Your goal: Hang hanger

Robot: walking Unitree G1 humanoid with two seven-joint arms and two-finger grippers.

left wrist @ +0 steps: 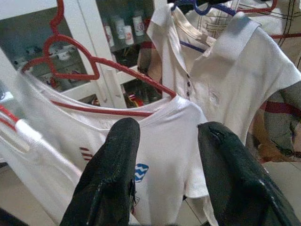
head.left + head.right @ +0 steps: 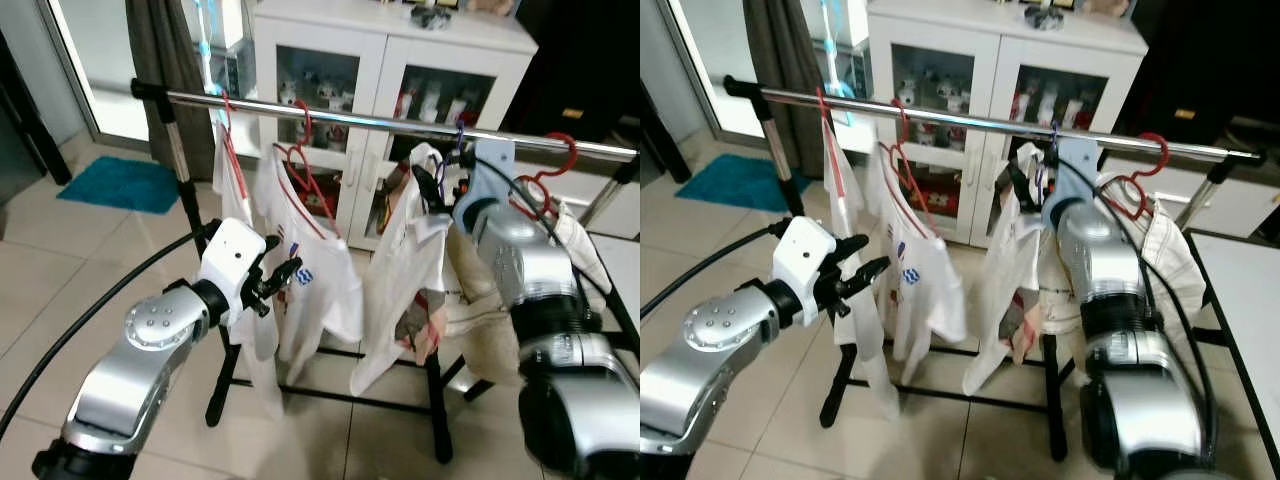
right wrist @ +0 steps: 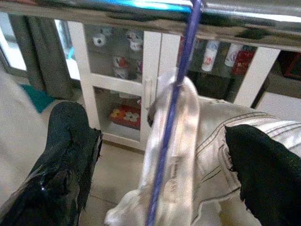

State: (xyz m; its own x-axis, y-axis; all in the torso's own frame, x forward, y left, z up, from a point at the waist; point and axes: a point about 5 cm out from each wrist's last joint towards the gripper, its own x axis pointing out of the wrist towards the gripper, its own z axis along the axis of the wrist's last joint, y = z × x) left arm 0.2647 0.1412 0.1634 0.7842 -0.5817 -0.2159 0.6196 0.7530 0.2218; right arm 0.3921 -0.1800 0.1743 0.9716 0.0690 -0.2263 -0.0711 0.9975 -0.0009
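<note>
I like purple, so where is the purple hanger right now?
The purple hanger hooks over the silver rail, toward the robot's right, carrying a white collared shirt. The right tool is open around it, and a red hanger is beside it.

Soft daylight from the left, glare on the rail [image 3: 141,12], wrist views slightly blurred.

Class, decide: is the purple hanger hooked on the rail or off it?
On: the purple hanger rises to the rail, between the open right gripper's fingers.

No legible text anywhere.
</note>
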